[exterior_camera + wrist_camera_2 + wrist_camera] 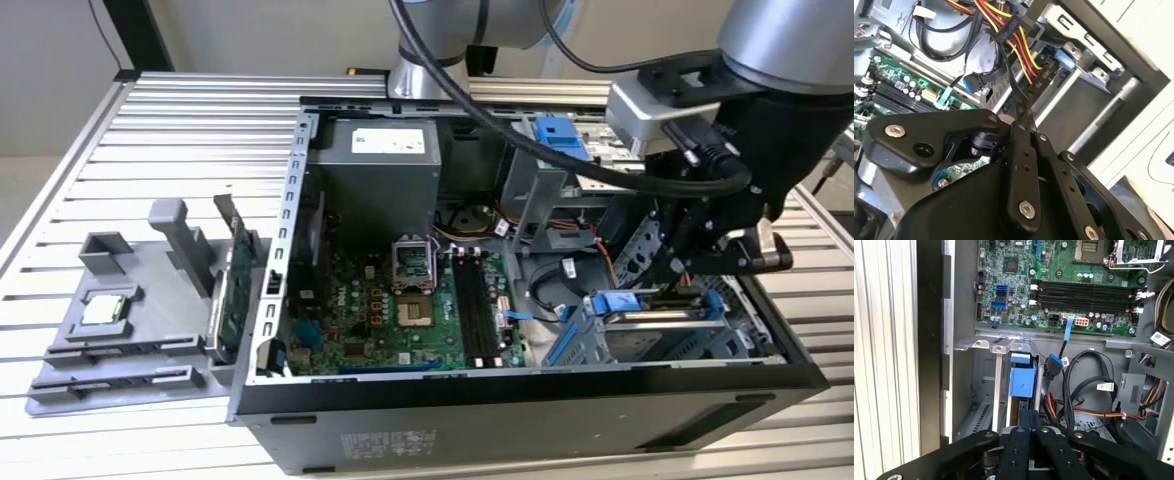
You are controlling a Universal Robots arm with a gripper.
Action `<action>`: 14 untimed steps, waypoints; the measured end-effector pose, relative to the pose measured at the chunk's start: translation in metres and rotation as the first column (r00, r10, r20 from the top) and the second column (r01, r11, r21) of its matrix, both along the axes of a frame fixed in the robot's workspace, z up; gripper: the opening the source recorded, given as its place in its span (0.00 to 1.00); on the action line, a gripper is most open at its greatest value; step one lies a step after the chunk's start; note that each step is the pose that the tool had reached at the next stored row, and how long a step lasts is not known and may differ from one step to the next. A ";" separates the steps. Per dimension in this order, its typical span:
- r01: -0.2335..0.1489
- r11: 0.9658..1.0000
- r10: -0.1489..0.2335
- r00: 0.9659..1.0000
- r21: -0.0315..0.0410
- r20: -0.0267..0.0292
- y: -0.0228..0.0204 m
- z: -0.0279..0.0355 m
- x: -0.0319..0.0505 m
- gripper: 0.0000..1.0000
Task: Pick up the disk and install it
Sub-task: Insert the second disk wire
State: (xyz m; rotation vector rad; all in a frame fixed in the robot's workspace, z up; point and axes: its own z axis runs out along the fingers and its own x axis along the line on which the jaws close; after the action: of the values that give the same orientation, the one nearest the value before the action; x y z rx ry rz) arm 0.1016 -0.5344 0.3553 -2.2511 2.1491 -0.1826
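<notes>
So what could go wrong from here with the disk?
1. Loose power cables hang right by the hand, so a move could snag them.
2. The disk sits in a narrow metal bay. A slight tilt might jam its blue rails against the walls.

One computer case, one motherboard, one grey holder, seemingly one chip.

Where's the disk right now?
The disk stands in the drive bay at the exterior view's lower right of the open computer case, directly under the gripper, beside the motherboard.
</notes>
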 end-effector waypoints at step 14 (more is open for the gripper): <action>0.000 1.000 0.000 1.000 0.003 0.000 -0.0018 0.0288 -0.0001 0.00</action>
State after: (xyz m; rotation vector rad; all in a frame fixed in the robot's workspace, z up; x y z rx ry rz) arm 0.1015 -0.5361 0.3841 -2.2495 2.1480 -0.1789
